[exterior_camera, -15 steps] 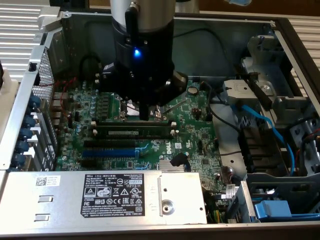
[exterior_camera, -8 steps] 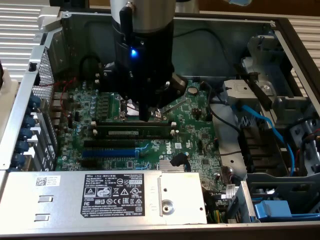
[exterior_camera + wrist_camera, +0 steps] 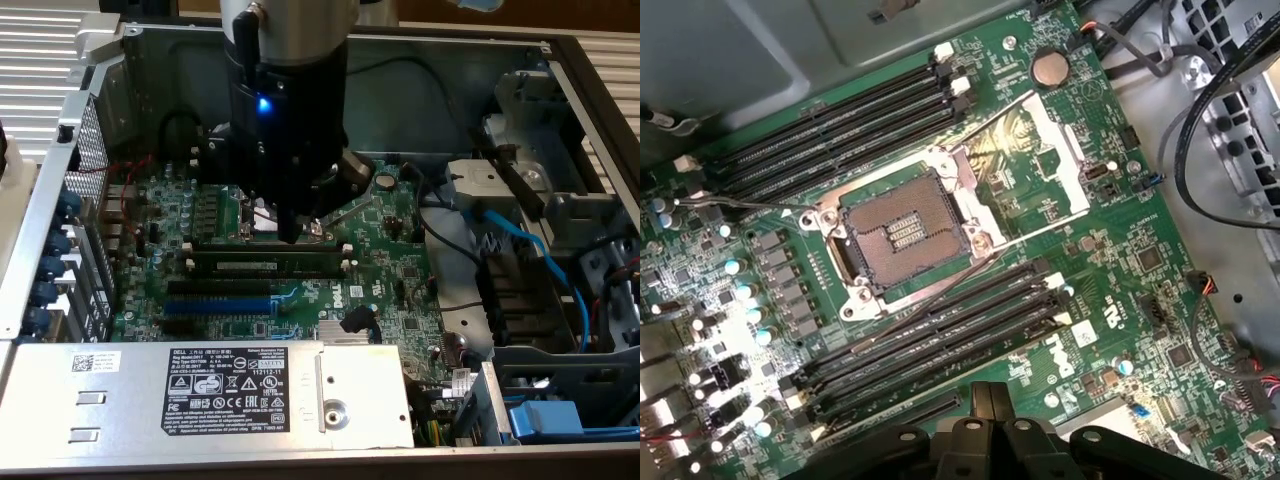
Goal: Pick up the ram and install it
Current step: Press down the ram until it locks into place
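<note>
In the middle of the exterior view, the ram lay along a black slot on the board, its whitish label facing the camera and white clips at both ends. It sat just above the blue slot in the frame. The gripper hung from the upper middle of the frame with its tip right over the ram's top edge. Whether the two touched could not be told. Its fingers were drawn together with nothing between them, so the ram was not being held. A grey supply box filled the lower left of that frame.

In the wrist view, the gripper showed its fingers pressed against each other and empty. Beyond them ran the long slots, and past those the open socket.

The ram looked light, thin and stiff, yet brittle. It would probably take a push straight down on its top edge but not twisting or bending. The chips and the contact edge seemed poor places to squeeze. The flat faces near the middle, or the bare top edge, looked like the safer hold.
</note>
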